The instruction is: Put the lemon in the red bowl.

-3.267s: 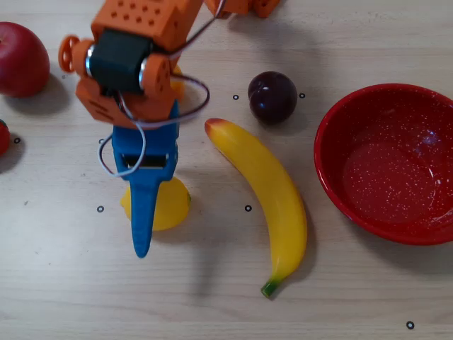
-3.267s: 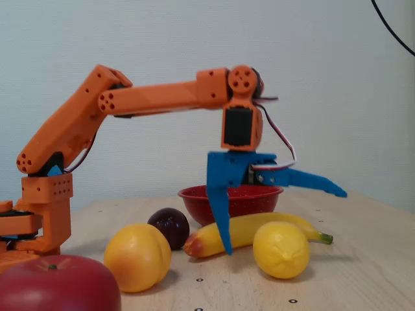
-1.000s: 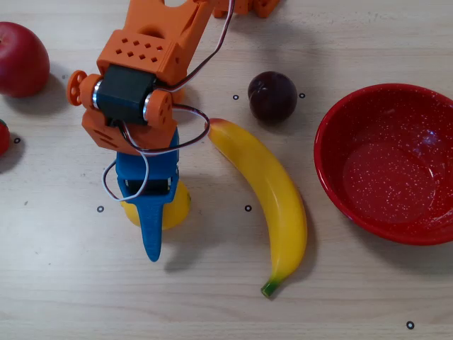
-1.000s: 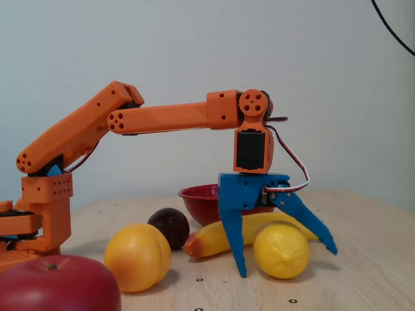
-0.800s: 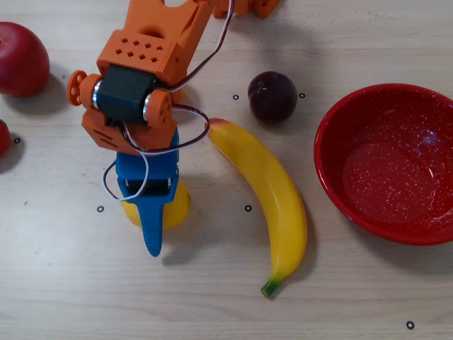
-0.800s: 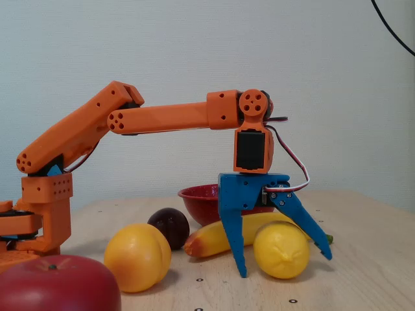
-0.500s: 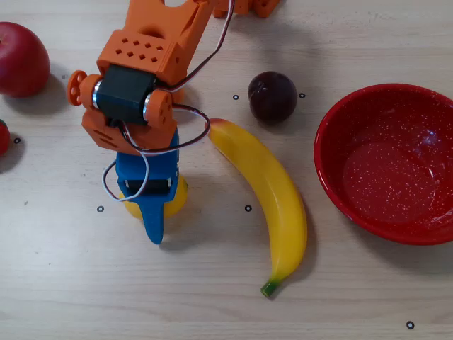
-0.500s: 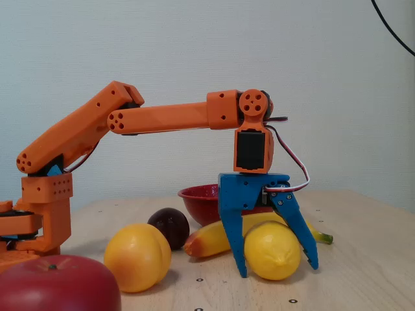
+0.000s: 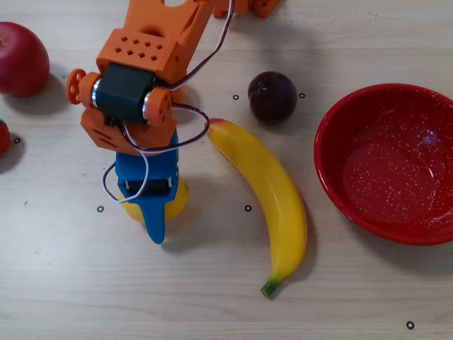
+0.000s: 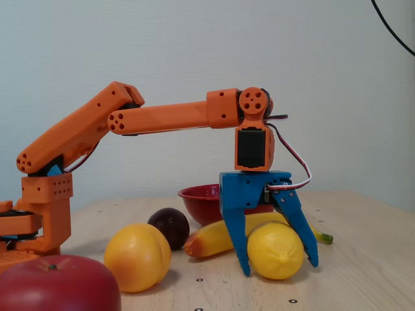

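Observation:
The lemon (image 10: 275, 251) is small, bright yellow and oval, and it rests on the wooden table. My blue gripper (image 10: 280, 268) points down over it, with one finger against each side. In the overhead view the gripper (image 9: 152, 212) covers most of the lemon (image 9: 180, 200), so only yellow edges show. The red bowl (image 9: 338, 138) is speckled and empty at the right edge of the overhead view, well right of the gripper. In the fixed view the red bowl (image 10: 198, 197) stands behind the gripper.
A banana (image 9: 272, 191) lies between the gripper and the bowl. A dark plum (image 9: 272, 95) sits beyond it. A red apple (image 9: 18, 58) is at the far left. In the fixed view an orange-yellow fruit (image 10: 137, 256) sits left of the gripper.

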